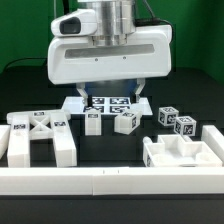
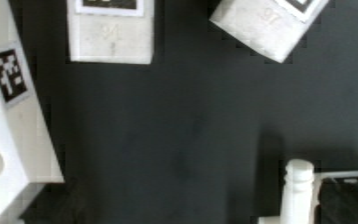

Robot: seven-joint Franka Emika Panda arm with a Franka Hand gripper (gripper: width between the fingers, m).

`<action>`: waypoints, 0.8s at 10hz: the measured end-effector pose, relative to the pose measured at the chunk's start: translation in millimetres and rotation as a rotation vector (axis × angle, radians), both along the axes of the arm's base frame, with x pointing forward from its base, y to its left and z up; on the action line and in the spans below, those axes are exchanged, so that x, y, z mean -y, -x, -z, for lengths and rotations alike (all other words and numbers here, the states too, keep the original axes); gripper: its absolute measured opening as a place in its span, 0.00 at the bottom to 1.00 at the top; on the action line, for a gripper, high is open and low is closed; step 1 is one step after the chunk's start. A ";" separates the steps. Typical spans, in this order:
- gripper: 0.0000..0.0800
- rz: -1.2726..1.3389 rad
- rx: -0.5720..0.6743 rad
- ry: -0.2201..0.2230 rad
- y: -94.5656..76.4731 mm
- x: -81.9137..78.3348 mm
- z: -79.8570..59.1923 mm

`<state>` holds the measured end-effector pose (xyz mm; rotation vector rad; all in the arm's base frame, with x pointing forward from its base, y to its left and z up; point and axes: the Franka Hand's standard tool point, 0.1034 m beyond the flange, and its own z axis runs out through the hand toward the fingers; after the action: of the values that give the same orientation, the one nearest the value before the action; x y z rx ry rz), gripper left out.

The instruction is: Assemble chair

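The chair lies in loose white tagged parts on the black table. An X-ribbed panel [image 1: 38, 136] is at the exterior view's left. Small tagged blocks [image 1: 93, 122] [image 1: 125, 122] sit in the middle, and two more [image 1: 168, 117] [image 1: 186, 126] to the right. A notched block [image 1: 178, 152] is at the front right. My gripper [image 1: 110, 93] hangs above the table in front of the middle blocks, its fingers apart and nothing between them. The wrist view shows two tagged blocks [image 2: 114, 35] [image 2: 265, 25], a larger tagged part [image 2: 7, 110] and a white pegged piece [image 2: 300, 190]. My fingers show there at the bottom corners.
The marker board [image 1: 112, 103] lies flat beyond the gripper. A long plain white rail [image 1: 110, 182] runs along the front edge. Bare black table [image 2: 176, 130] lies between the parts.
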<state>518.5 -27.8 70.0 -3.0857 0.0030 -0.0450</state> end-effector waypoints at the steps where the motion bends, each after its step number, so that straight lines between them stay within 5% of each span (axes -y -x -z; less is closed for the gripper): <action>1: 0.81 0.112 -0.007 -0.012 2.2 -0.8 1.8; 4: 0.81 0.484 -0.067 -0.056 20.3 -5.9 16.6; 8: 0.81 0.505 -0.086 -0.059 20.3 -7.3 16.2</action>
<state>498.2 -20.4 53.8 -2.9374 0.7660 0.0659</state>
